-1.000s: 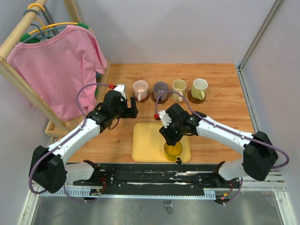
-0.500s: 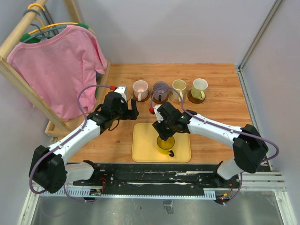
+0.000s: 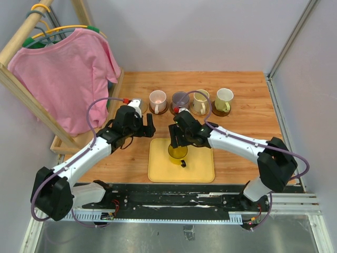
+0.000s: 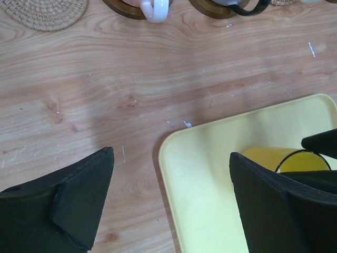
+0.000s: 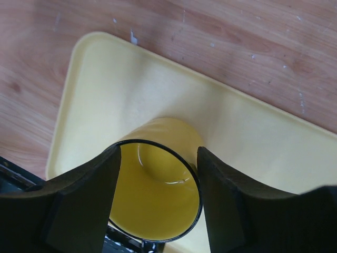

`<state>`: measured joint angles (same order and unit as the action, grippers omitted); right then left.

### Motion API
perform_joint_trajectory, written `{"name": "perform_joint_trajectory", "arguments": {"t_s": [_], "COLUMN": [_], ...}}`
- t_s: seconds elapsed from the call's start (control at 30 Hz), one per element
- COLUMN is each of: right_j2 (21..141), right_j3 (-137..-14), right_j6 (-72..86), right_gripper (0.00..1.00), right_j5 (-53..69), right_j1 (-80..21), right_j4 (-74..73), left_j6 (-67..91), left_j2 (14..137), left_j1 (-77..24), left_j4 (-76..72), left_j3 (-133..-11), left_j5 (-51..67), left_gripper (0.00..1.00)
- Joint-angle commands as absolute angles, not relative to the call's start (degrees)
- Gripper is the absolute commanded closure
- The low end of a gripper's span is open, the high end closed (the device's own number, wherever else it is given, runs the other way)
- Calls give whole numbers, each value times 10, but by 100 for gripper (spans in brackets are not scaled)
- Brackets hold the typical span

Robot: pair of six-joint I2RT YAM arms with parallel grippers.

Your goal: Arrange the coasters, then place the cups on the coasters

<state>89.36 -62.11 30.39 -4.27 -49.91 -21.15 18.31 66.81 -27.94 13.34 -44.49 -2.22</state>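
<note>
while the wooden table (image 3: 253, 132) carries it all, the yellow tray (image 3: 160, 169) is the mark here. left gripper (image 4: 171, 157) hangs over the tray's far left corner, fingers wide apart, nothing between them. right gripper (image 5: 158, 153) straddles the yellow cup (image 5: 155, 211), upright on the tray's far half. its fingers sit close by the rim, clamped or not, can't tell. four cups (image 3: 180, 99) sit on coasters (image 3: 220, 112) beyond the tray. one bare tan coaster (image 4: 47, 10) lies beyond its far left corner.
</note>
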Motion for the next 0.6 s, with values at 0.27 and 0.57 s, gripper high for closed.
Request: {"name": "perform_joint_trajectory", "arguments": {"t_s": [0.27, 0.57], "right_j2": [864, 841], "right_j3": [-577, -574], "right_j6": [393, 332], "right_gripper": [37, 38], "right_j5": [-29, -64], "right_j1": [-505, -505], "right_j4": [-158, -224], "left_j6": [176, 198], "left_j2": [598, 522], "left_j1": [-284, -288], "left_j4": [129, 163], "left_j3": [-404, -382], "left_j5": [15, 9], "left_gripper": [5, 6]}}
